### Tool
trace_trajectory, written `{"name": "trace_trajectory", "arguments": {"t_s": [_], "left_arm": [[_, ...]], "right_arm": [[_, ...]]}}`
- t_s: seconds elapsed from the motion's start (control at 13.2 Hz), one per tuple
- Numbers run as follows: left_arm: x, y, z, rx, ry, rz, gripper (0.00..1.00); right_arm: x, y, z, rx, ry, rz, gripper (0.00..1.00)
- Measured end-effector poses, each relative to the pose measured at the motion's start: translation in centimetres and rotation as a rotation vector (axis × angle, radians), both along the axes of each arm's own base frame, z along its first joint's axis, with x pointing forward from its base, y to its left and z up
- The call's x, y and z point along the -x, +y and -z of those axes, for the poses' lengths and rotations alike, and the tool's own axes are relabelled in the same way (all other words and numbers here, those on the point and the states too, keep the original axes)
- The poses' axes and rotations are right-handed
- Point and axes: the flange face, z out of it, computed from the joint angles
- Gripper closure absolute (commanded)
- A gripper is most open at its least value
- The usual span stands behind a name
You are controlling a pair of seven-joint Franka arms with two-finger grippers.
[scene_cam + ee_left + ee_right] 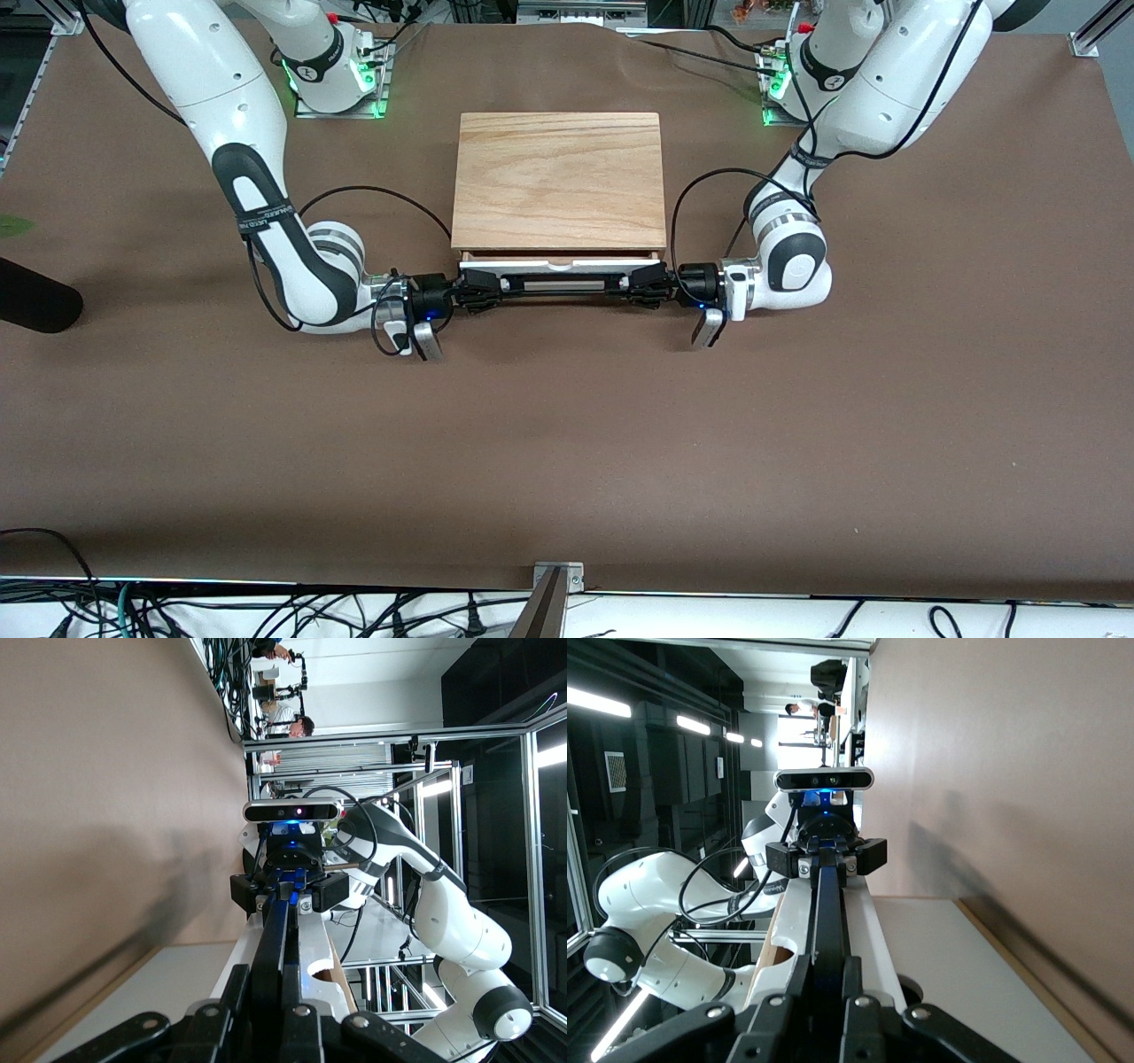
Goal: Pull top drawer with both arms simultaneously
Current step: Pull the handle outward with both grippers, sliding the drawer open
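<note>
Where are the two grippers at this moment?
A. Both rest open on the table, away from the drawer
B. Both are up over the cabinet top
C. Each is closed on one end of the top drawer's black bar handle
C: the left gripper and the right gripper each clamp an end of the black bar handle on the top drawer, which is only slightly open.

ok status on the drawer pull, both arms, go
Left gripper and right gripper shut on the handle, one at each end. Top drawer barely out of the cabinet. Nothing on the table in front of it.
</note>
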Motion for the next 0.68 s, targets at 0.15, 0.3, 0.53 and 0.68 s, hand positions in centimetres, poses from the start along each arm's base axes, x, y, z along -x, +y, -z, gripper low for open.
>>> {"name": "trace_trajectory", "arguments": {"t_s": [0.15, 0.3, 0.53, 0.68], "left_arm": [[-1.3, 0.4, -0.1, -0.005, 0.006, -0.015, 1.00], [-2.2, 0.5, -0.2, -0.001, 0.010, -0.025, 1.00], [-3.3, 0.5, -0.1, 0.014, 0.009, -0.054, 1.00], [-3.8, 0.6, 0.0, 0.017, 0.006, -0.061, 1.00]], "right_arm": [[-0.7, 0.0, 0.1, -0.011, 0.002, 0.028, 0.90], [-1.4, 0.0, 0.2, -0.020, -0.001, 0.047, 0.91], [-2.6, 0.0, 0.1, -0.029, -0.012, 0.070, 0.91], [-3.1, 0.0, 0.5, -0.042, -0.007, 0.082, 0.91]]}}
